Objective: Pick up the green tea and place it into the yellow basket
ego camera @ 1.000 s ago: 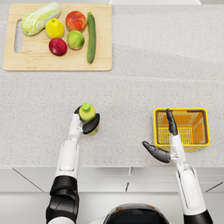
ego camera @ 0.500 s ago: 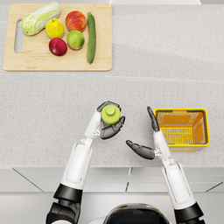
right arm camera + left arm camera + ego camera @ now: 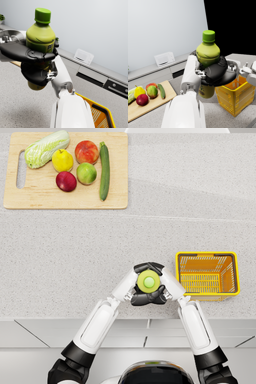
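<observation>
The green tea (image 3: 148, 281) is a bottle with a green cap, held upright above the speckled surface (image 3: 75, 258), just to the left of the yellow basket (image 3: 207, 274) and not in it. Both hands meet around it. The left hand (image 3: 142, 295) wraps its dark fingers (image 3: 216, 72) around the middle of the bottle, so the cap and shoulder stand clear above the hand and the bottom of the bottle shows below it. The right hand (image 3: 159, 278) also grips the bottle: in the right wrist view the left thumb lies across the front of the label while the right thumb is below it, around the lower part.

The basket stands on the surface near its front edge, beside the right forearm. Well apart, at the far left of the surface, a wooden cutting board (image 3: 65, 203) carries a cabbage (image 3: 47, 148), a yellow pear (image 3: 62, 160), a red apple (image 3: 86, 151), a green apple (image 3: 86, 173), a dark red plum (image 3: 66, 181) and a cucumber (image 3: 104, 170).
</observation>
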`<action>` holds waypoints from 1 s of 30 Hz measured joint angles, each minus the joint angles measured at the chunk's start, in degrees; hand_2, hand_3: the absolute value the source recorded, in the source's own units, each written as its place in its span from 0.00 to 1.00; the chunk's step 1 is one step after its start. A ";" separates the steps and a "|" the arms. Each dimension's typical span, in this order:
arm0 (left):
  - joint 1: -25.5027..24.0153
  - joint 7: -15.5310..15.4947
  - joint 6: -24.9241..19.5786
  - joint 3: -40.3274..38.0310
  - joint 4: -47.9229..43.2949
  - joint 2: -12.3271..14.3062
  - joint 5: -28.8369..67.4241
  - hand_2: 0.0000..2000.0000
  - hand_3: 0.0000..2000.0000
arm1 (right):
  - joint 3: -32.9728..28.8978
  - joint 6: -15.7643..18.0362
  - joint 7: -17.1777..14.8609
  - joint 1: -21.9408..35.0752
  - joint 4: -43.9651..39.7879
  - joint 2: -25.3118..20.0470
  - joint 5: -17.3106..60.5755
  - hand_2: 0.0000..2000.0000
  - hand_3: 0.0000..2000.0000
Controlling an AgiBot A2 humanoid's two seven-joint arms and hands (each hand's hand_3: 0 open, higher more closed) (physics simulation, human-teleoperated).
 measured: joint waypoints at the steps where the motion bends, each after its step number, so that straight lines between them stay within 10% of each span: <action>1: -0.06 -0.08 -1.11 -0.11 -0.36 -0.39 -0.05 1.00 1.00 | 0.36 -0.72 -0.11 -0.08 0.33 0.18 -0.01 1.00 1.00; 9: -3.20 -0.77 2.53 -3.19 -4.52 -2.15 -0.43 1.00 1.00 | -0.74 0.63 -1.24 1.28 1.25 -2.44 -0.10 1.00 1.00; 10: -3.43 -0.96 3.02 -3.72 -4.56 -2.07 -0.46 0.32 0.84 | -1.28 0.60 -1.35 1.41 1.41 -2.85 -0.10 1.00 1.00; 11: -3.51 -0.90 4.56 -3.78 -4.62 -2.00 -0.45 0.00 0.67 | -1.83 0.48 -1.57 1.49 1.56 -3.13 -0.10 1.00 1.00; 15: -5.00 -0.42 6.16 -5.55 -6.27 -2.50 -0.38 0.00 0.02 | -4.25 -10.17 -0.71 1.85 2.49 -3.70 -0.06 1.00 1.00; 19: -8.98 -0.29 6.36 -12.48 -9.14 -4.41 -0.39 0.00 0.00 | -8.71 -14.24 -0.20 2.49 3.58 -4.19 -0.06 1.00 1.00; 25: -14.33 -0.26 6.42 -25.42 -9.22 -5.63 -0.40 0.00 0.00 | -19.38 -11.53 -0.40 2.90 4.76 -4.35 -0.09 1.00 1.00; 30: -13.30 -0.25 6.43 -32.91 -7.49 -5.30 -0.41 0.00 0.00 | -26.22 -11.12 -14.96 0.49 2.48 -4.36 -0.09 1.00 1.00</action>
